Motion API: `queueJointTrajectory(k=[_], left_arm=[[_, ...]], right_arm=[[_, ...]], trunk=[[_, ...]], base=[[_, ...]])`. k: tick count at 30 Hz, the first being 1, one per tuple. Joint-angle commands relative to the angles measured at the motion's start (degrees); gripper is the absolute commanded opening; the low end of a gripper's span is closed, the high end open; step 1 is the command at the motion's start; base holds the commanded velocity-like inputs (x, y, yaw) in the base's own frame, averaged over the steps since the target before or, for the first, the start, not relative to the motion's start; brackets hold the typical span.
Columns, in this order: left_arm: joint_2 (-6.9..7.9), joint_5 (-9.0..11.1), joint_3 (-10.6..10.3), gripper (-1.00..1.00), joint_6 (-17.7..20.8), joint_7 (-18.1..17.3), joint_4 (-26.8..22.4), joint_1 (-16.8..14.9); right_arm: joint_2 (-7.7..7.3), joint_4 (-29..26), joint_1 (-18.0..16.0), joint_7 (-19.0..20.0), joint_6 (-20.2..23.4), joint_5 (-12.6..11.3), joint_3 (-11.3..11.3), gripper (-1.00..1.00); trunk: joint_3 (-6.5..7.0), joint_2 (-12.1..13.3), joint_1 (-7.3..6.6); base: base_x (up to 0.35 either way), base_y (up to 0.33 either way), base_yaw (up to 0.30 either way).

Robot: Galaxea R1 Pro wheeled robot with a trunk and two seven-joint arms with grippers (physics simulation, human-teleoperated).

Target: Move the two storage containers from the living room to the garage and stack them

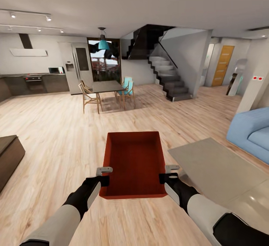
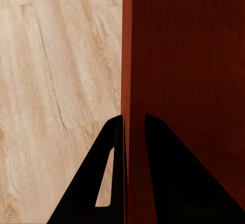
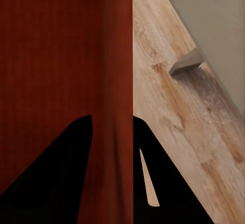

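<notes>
Storage container (image 1: pixel 134 160) is up off the light wood floor (image 1: pixel 56 134) in the living room, right in front of me. My left gripper (image 2: pixel 133 127) pinches its left wall, my right gripper (image 3: pixel 112 127) clamps the right wall.

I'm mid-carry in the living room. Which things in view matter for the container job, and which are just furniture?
Job:
- orange-red open-top storage container, a side wall pinched by the left gripper and the right gripper
- orange-brown wooden door, far right

Just there:
- light blue sofa
- grey coffee table
- dining table with chairs
- dark staircase
</notes>
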Motion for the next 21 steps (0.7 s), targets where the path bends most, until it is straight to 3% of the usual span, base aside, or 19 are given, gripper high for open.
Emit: queueJointTrajectory(k=[1, 15, 21], left_arm=[[0.08, -1.3, 0.4, -1.00, 0.5, 1.8, -0.2, -0.1], [0.07, -1.3, 0.4, -1.00, 0.5, 1.8, -0.2, -0.1], [0.08, -1.3, 0.4, -1.00, 0.5, 1.8, -0.2, -0.1]], right_arm=[[-0.07, 0.5, 0.0, -0.6, 0.4, -0.1, 0.7, -1.00], [-0.01, 0.5, 0.0, -0.6, 0.4, -0.1, 0.7, -1.00], [0.01, 0.5, 0.0, -0.7, 0.4, -0.1, 0.7, -1.00]], trunk=[[-0.12, -0.1, 0.07], [-0.12, -0.1, 0.07], [-0.12, -0.1, 0.07]], base=[[0.322, 0.000, 0.000], [0.322, 0.000, 0.003], [0.322, 0.000, 0.202]])
